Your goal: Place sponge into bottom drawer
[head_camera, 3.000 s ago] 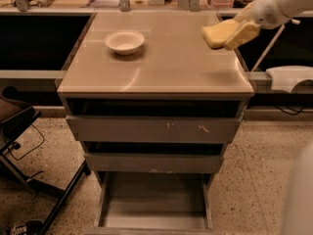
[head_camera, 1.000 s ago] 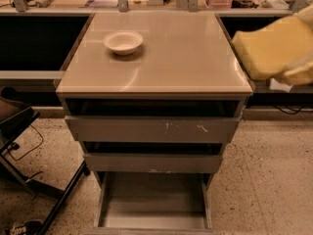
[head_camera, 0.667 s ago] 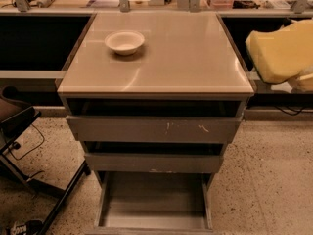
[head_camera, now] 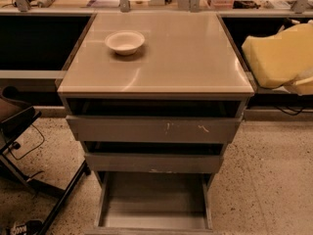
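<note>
The yellow foam sponge (head_camera: 278, 55) hangs in the air off the right side of the cabinet, well above its top and close to the camera. My gripper (head_camera: 304, 83) is at the right edge of the view, shut on the sponge; only a pale finger shows beneath it. The bottom drawer (head_camera: 154, 202) is pulled out at the foot of the cabinet, its flat grey floor bare. It lies well below and to the left of the sponge.
A white bowl (head_camera: 124, 41) sits on the cabinet top (head_camera: 166, 62) at the back left. Two grey drawers (head_camera: 154, 129) above the bottom one stand slightly out. A black chair base (head_camera: 29, 180) stands on the speckled floor at the left. Dark counters flank the cabinet.
The sponge has moved with the gripper from above the cabinet's back right corner out past its right edge, coming closer to the camera and a little higher.
</note>
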Controlling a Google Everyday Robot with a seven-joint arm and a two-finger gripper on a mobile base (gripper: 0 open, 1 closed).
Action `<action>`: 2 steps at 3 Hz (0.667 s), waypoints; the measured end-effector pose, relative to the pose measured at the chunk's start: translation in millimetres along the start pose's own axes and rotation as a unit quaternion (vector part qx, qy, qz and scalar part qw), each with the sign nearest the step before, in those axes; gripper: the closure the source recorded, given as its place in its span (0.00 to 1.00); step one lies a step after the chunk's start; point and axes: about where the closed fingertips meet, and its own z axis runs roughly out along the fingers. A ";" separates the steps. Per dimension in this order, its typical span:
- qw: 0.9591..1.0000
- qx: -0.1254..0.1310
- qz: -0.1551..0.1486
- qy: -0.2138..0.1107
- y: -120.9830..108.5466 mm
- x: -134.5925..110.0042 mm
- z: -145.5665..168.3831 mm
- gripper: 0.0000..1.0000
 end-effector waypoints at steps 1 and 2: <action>1.000 0.008 -0.012 -0.026 27.0 -9.1 23.1 1.00; 0.997 0.031 0.020 -0.074 61.7 13.4 66.2 1.00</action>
